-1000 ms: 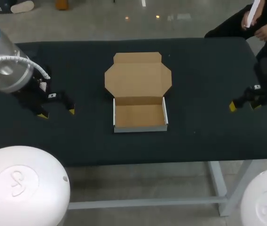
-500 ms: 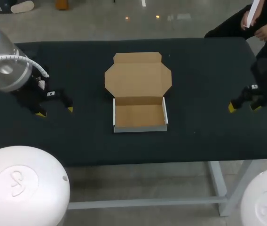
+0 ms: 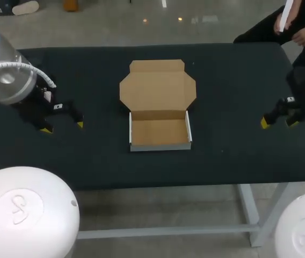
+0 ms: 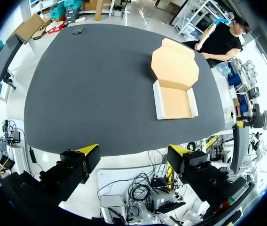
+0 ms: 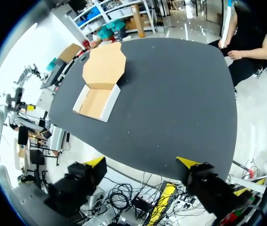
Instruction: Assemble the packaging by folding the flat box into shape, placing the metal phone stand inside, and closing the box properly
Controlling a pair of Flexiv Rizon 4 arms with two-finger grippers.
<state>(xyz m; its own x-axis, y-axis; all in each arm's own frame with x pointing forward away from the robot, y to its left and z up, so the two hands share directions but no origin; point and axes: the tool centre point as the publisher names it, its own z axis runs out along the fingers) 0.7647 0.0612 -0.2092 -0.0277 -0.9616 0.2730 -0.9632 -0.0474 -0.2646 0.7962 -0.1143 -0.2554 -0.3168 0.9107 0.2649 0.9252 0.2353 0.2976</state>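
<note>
Black and broad, the table point(image 3: 238, 80) carries a cardboard box point(image 3: 159, 133) at its middle. The box's tray is folded up with white outer walls, and its lid flap point(image 3: 158, 88) lies flat and open behind it. Well to the box's left hangs the left claw point(image 3: 63, 128), fingers spread wide with nothing between them. Well to its right is the right claw point(image 3: 278, 122), likewise wide and empty.

Counts: one box point(image 3: 158, 107), one table point(image 3: 88, 156), two grippers, my left gripper point(image 3: 63, 127) and right gripper point(image 3: 277, 122).
Box is one cardboard piece: one tray part, one lid panel. Two arms of mine, one gripper each, two yellow tips per gripper, four total. Both wrist views show the same single box.
</note>
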